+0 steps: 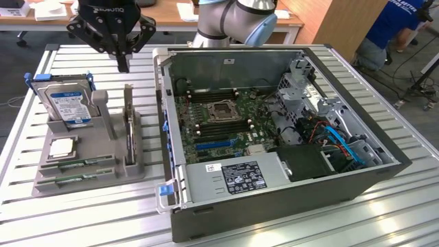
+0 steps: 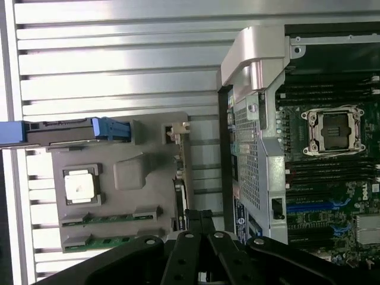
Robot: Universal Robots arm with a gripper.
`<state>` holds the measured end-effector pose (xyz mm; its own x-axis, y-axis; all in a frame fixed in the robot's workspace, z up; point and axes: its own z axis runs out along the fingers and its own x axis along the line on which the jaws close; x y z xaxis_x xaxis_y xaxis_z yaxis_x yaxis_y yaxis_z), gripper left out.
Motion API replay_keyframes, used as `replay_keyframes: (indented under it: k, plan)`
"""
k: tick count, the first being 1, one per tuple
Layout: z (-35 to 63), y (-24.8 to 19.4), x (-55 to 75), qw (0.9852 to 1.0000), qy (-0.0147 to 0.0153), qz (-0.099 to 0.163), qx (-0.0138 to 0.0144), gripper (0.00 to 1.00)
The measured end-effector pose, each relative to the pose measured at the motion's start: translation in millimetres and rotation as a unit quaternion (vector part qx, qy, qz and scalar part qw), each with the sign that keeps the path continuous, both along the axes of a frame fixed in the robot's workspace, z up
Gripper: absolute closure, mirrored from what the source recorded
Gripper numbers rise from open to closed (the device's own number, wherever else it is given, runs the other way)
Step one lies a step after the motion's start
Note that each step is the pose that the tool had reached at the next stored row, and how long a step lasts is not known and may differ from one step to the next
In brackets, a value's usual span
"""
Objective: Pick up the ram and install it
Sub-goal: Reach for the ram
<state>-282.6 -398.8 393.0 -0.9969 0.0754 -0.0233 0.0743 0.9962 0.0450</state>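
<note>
A: What could go wrong for the arm?
B: The claw (image 1: pixel 123 64), pressed together and empty at eleven o'clock, could seize the twin stick (image 1: pixel 72 179), or nudge the ram (image 1: pixel 86 162) crooked in its slot.
A: And the materials?
B: Ribbed aluminium table (image 1: pixel 384 221); sheet-metal computer case (image 1: pixel 274 211); matte grey plastic holder (image 1: pixel 130 172) at eight o'clock, where the ram stands on edge: thin, stiff, green.
</note>
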Motion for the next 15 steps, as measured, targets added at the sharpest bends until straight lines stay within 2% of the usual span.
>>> replay_keyframes:
  k: [15]
  plan:
    - [0.0,0.0,-23.7,1.0,0.0,0.0,0.0,0.91]
